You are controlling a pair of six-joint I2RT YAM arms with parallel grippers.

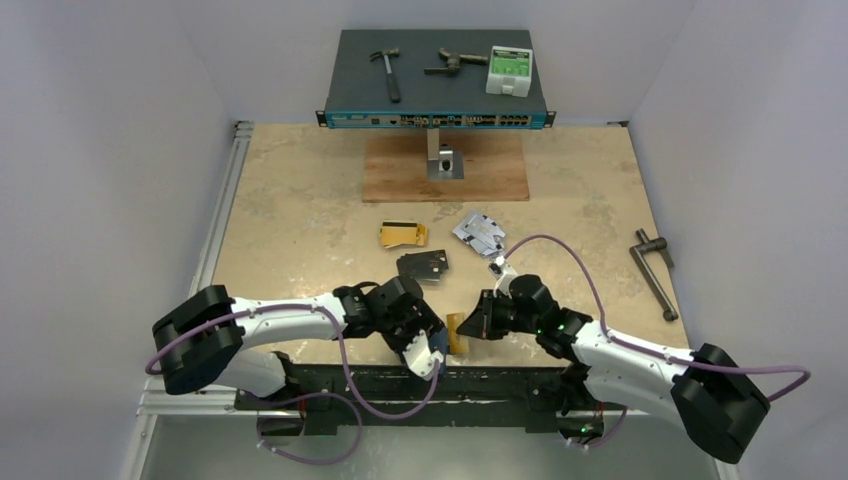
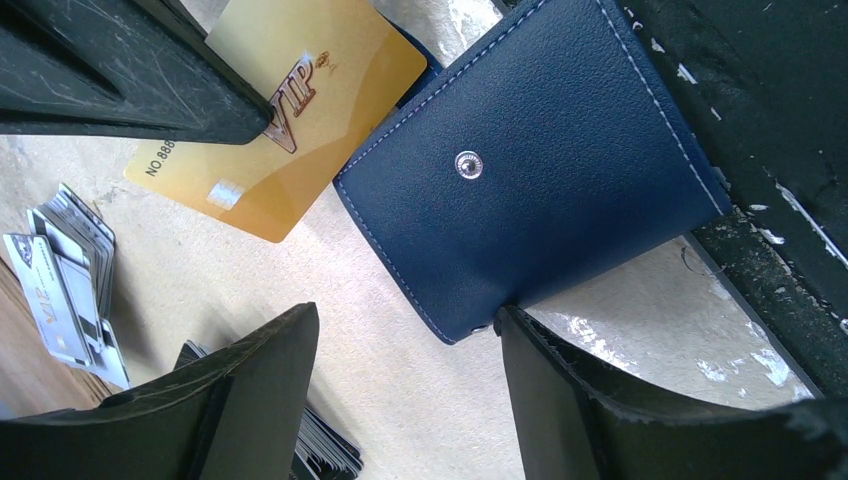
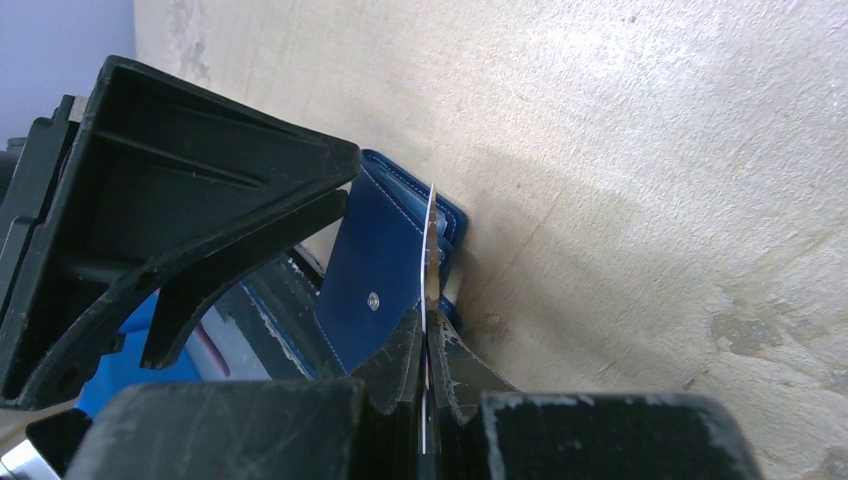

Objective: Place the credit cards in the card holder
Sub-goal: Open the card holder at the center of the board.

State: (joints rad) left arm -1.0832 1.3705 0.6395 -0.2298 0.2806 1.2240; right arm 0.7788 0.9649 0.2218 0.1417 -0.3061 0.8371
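The navy card holder (image 2: 540, 170) lies closed, snap stud up, by the table's near edge, and also shows in the right wrist view (image 3: 375, 270). My left gripper (image 2: 405, 345) stands open beside it, its right finger (image 2: 580, 400) touching the holder's edge. My right gripper (image 3: 428, 345) is shut on a gold credit card (image 2: 300, 110), seen edge-on (image 3: 429, 240), whose far end reaches the holder. From above, this card (image 1: 457, 335) sits between the left gripper (image 1: 432, 352) and the right gripper (image 1: 472, 322). Gold (image 1: 403, 235), black (image 1: 424, 266) and silver (image 1: 478, 231) credit cards lie further back.
A black rail (image 2: 780, 150) runs along the near edge just in front of the holder. A wooden board (image 1: 445, 168) and a network switch (image 1: 437, 85) carrying tools stand at the back. A metal handle (image 1: 655, 272) lies at the right.
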